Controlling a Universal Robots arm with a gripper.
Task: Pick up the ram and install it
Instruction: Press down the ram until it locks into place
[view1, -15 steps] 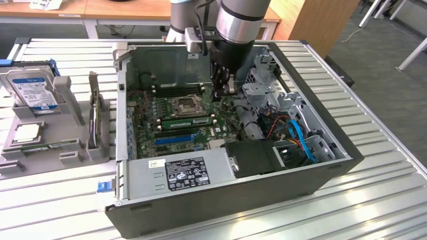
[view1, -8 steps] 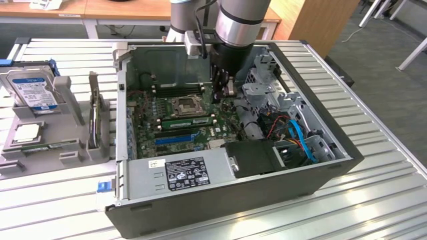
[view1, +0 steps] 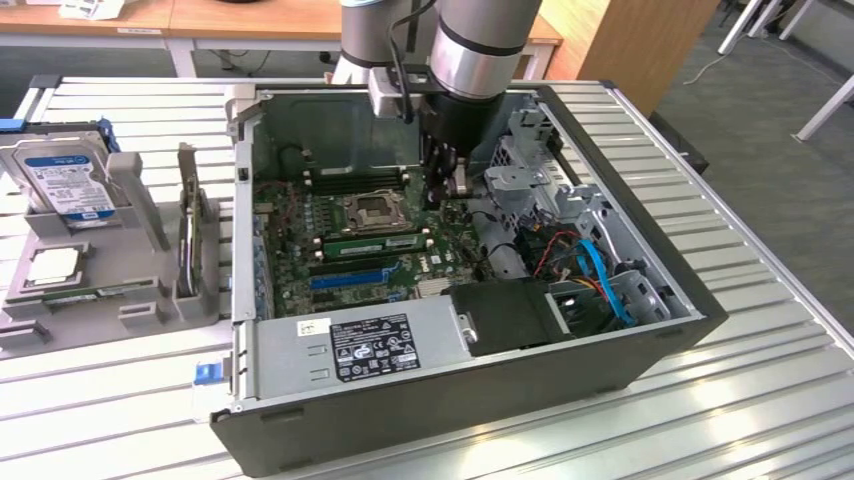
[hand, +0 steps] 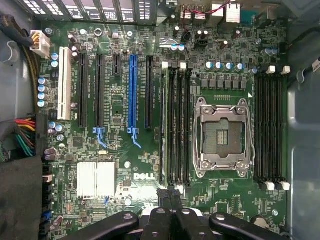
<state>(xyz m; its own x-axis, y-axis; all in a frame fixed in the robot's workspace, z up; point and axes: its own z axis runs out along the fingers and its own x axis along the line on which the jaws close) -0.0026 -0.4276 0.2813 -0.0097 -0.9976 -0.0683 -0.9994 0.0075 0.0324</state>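
Note:
The ram is a long green stick that stands in a black memory slot next to the open processor socket on the motherboard. From the wrist view the ram shows edge-on, in the slot of its bank farthest from the processor socket. My gripper hangs inside the open computer case above the board. Its black fingers are pressed together, with my gripper just off one end of that slot bank. Nothing shows between the fingers.
The computer case lies open on a slatted metal table, with a power supply at its near end and blue cables on the exterior view's right. A grey holder on the exterior view's left carries a hard drive and a square silver chip.

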